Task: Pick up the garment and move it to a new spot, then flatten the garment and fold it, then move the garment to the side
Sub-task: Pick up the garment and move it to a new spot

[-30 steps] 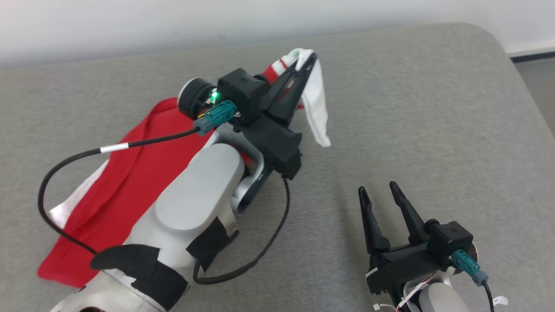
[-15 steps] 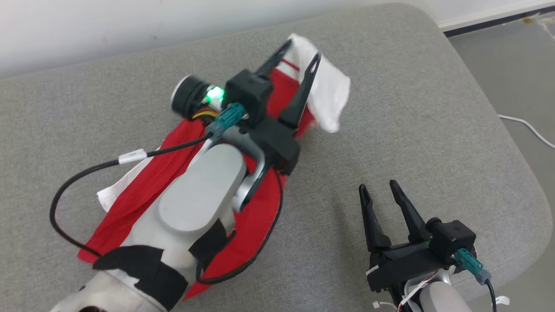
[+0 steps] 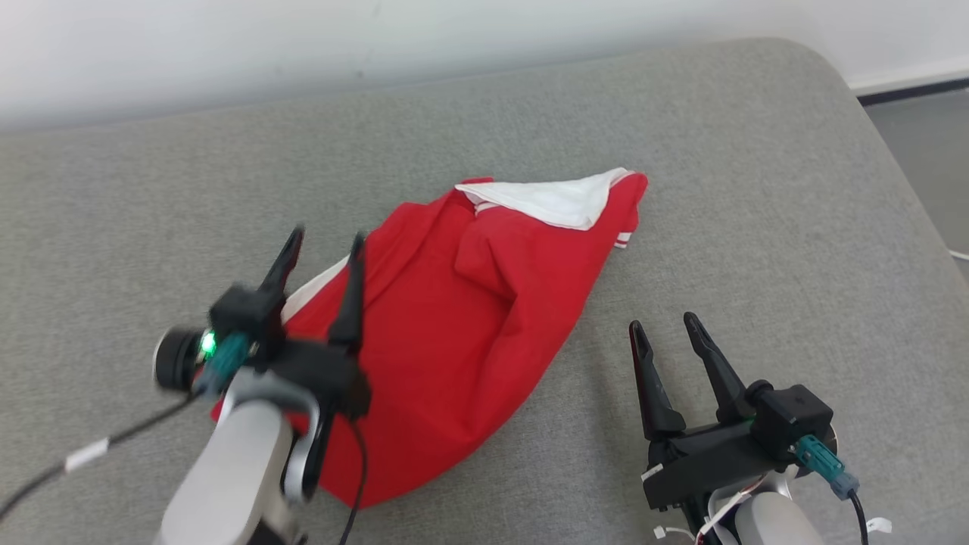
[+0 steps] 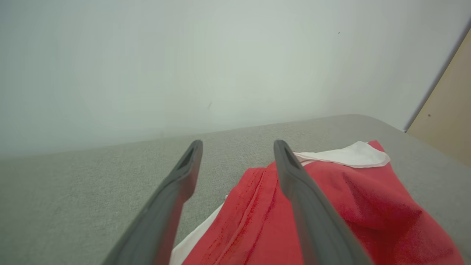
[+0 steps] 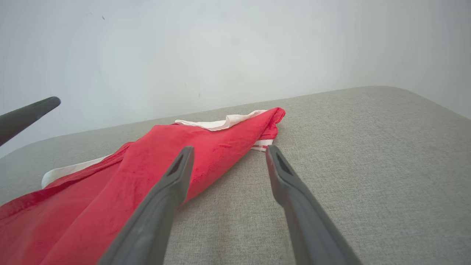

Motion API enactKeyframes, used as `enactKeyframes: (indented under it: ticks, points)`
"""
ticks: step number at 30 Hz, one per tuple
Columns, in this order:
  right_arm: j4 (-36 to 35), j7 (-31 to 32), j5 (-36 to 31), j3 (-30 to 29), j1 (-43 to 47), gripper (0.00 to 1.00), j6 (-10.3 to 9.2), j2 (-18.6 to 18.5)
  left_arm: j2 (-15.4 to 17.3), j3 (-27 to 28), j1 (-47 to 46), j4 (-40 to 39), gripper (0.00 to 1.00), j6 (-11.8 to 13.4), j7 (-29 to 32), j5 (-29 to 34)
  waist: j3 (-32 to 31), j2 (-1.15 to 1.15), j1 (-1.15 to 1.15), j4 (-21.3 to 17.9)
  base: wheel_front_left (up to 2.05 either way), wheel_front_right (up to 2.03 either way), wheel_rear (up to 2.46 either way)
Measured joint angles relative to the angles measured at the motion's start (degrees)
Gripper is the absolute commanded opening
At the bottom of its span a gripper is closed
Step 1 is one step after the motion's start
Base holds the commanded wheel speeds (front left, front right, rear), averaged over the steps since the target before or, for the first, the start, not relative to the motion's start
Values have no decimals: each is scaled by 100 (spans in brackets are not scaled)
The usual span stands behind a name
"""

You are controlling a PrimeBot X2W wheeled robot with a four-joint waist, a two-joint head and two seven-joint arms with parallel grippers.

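Item: red garment (image 3: 469,325) with a white panel (image 3: 556,203) at its far end, now lying loose and crumpled on the grey padded surface (image 3: 757,189). A second ago its white end hung clamped in the left gripper (image 3: 325,236), held up over the far part of the surface; that end has since dropped and lies folded over the red cloth. The left gripper, released and empty with its fingers spread wide, has drawn back to the lower left. The right gripper (image 3: 662,323) is unchanged at the lower right, fingers apart, holding nothing. Position: the garment lies between the two grippers. The left gripper's fingers stand over the cloth's left edge, clear of it. The right gripper sits just beside the near right edge, apart from it. Obscured: the near left corner of the garment is covered by the left gripper and its pale forearm (image 3: 227,477). The left gripper is motion-blurred. The kind of garment cannot be told from its bunched shape.
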Motion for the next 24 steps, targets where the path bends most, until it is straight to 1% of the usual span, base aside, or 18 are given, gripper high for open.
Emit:
enactKeyframes:
  ticks: [3,5,8,12,14,15,21,24]
  points:
    - [8,0,-14,-15,46,100,0,-4,31,526,736,-414,100,42,1,174,-111,0,0,125,0,0,0]
    - [18,0,-16,-18,105,100,0,-4,26,815,1176,-690,100,25,0,345,-185,0,0,209,0,0,0]
    - [48,0,-20,11,154,100,-1,0,8,1179,1840,-1070,100,-65,0,612,-316,0,-1,312,0,0,0]
    - [93,0,-66,24,249,100,0,-2,-103,1592,2669,-1462,100,-168,1,939,-479,0,-1,430,0,0,0]
    - [118,0,-135,57,301,100,-1,0,-196,1978,3203,-1758,100,-214,0,1146,-602,-1,-1,498,0,0,0]
    - [125,0,-158,54,329,100,0,-1,-224,2080,3377,-1829,100,-236,0,1223,-642,0,-1,518,0,0,0]
    - [154,0,-243,-15,475,100,0,0,-499,2747,3991,-2096,100,-267,0,1372,-824,-1,-1,632,0,0,0]
    - [183,0,-270,-69,514,100,0,-2,-595,2897,4131,-2172,100,-315,0,1450,-897,0,-1,681,0,0,0]
